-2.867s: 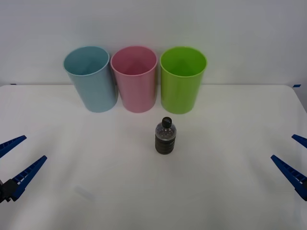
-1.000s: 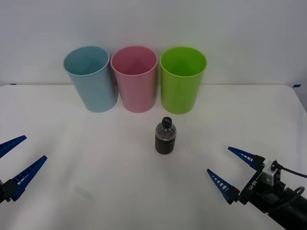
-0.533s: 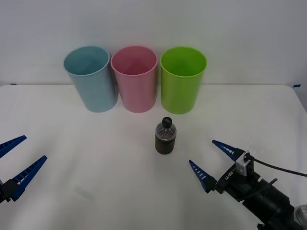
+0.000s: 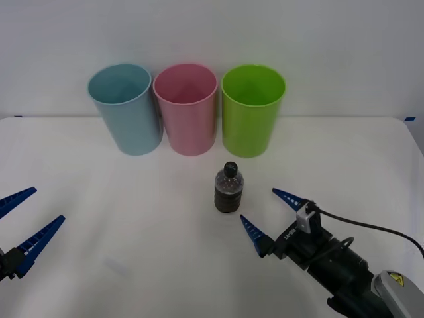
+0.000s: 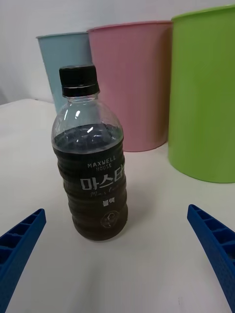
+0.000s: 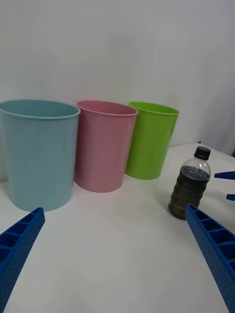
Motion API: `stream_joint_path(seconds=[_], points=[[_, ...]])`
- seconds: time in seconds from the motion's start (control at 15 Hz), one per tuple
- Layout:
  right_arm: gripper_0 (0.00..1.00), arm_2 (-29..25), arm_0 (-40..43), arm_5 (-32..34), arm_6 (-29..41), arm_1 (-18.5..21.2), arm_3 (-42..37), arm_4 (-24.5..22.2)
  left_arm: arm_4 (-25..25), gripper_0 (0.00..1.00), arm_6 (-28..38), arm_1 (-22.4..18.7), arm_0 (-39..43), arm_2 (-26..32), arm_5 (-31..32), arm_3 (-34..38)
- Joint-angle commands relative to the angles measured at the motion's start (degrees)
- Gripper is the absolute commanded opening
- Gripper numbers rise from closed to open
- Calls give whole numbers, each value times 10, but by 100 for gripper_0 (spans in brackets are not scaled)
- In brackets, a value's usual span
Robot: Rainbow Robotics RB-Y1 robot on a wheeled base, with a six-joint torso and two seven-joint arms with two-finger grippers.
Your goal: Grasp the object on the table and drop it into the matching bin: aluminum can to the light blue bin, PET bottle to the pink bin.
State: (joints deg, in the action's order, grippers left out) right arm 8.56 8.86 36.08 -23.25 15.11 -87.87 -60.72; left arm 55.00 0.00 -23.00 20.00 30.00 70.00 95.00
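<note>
Bottle (image 4: 228,190) stands upright mid-frame on the table (image 4: 99,192), just below and to the right of the pink bin (image 4: 186,109) it belongs in. I've got the right claw (image 4: 269,212) wide open at lower right, level with the bottle for a side grab. Left claw (image 4: 25,222) is open too, parked lower left.

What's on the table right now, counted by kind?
Bins: 3 - light blue bin, pink bin, lime green bin
PET bottle: 1
Total: 4
</note>
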Motion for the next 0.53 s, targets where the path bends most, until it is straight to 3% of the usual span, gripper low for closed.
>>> stream_joint_path(seconds=[0.07,0.33,0.53], points=[[100,32,-18,-49,0,-1,1,-1,0,100,0,0,0,0,0,0],[100,71,-42,-107,0,-1,3,-1,0,100,0,0,0,0,0,0],[100,83,-85,-116,0,-17,52,-2,0,100,0,0,0,0,0,0]])
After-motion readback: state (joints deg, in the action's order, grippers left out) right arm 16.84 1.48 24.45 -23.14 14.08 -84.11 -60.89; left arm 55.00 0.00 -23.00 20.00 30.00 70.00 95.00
